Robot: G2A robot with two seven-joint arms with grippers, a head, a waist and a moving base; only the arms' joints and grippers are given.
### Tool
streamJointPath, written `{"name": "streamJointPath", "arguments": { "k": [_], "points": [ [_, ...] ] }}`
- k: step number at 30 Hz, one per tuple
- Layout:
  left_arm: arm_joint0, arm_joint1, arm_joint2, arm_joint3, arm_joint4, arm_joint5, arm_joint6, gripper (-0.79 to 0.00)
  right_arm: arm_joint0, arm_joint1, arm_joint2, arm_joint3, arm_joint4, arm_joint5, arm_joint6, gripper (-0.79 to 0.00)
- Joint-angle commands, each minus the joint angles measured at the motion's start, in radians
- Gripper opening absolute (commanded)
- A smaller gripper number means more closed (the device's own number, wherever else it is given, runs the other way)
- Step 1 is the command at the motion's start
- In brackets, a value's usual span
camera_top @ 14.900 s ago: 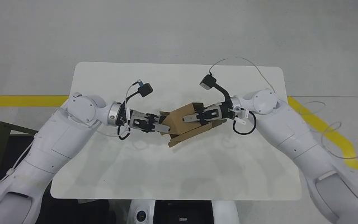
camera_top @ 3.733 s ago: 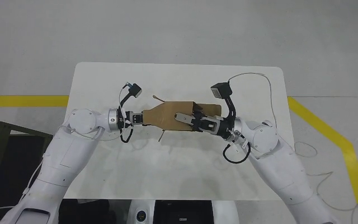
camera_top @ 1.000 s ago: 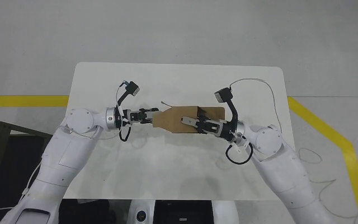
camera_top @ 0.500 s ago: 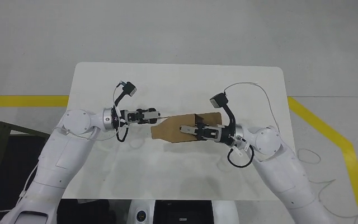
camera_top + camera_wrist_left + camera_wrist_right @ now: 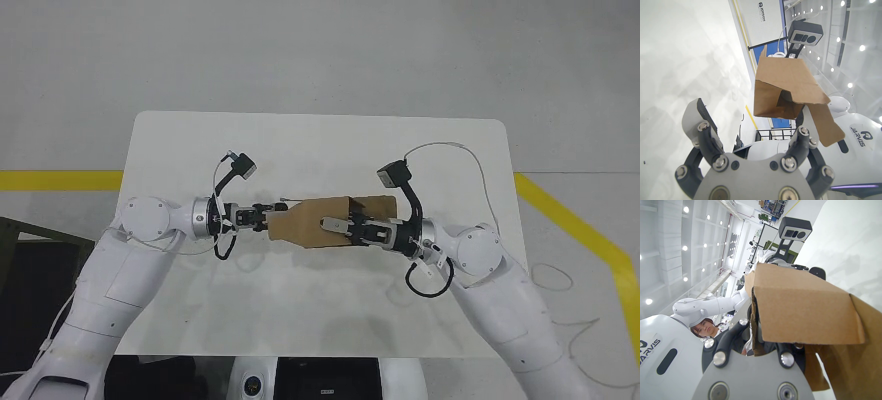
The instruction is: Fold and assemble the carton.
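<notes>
The brown carton [image 5: 315, 222] is held above the middle of the white table [image 5: 300, 140], lying lengthwise between the two arms. My right gripper [image 5: 340, 226] is shut on one wall at its open right end; in the right wrist view that wall's edge sits in my right gripper [image 5: 755, 321], and one finger is hidden by the cardboard. My left gripper [image 5: 272, 212] stands open at the carton's left end. In the left wrist view the carton [image 5: 787, 81] hangs just beyond my left gripper [image 5: 751, 111], and a loose flap [image 5: 827, 125] overlaps one fingertip [image 5: 800, 117].
A yellow floor line [image 5: 60, 180] runs past both sides of the table. A thin white cable [image 5: 470, 160] loops over the table's right rear part. Bare table surface lies in front of and behind the carton.
Half a second ago my left gripper was off the carton's end. It has come back to that end, and the carton has shifted slightly up and left with my right gripper.
</notes>
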Motion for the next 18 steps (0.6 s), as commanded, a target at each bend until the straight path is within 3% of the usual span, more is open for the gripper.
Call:
{"name": "streamJointPath", "arguments": {
  "k": [1, 11, 18],
  "points": [
    [0.000, 0.001, -0.009, 0.004, -0.003, -0.004, 0.007, 0.000, 0.004, 0.000, -0.002, 0.006, -0.010, 0.002, -0.003, -0.785],
    [0.006, 0.011, -0.072, 0.010, -0.005, -0.027, 0.054, 0.000, 0.004, 0.000, -0.008, 0.002, -0.042, 0.025, -0.008, -0.785],
    [0.007, 0.010, -0.059, 0.029, 0.050, -0.024, 0.075, 0.000, 0.025, -0.005, -0.037, 0.003, -0.027, 0.009, 0.021, -0.785]
  ]
}}
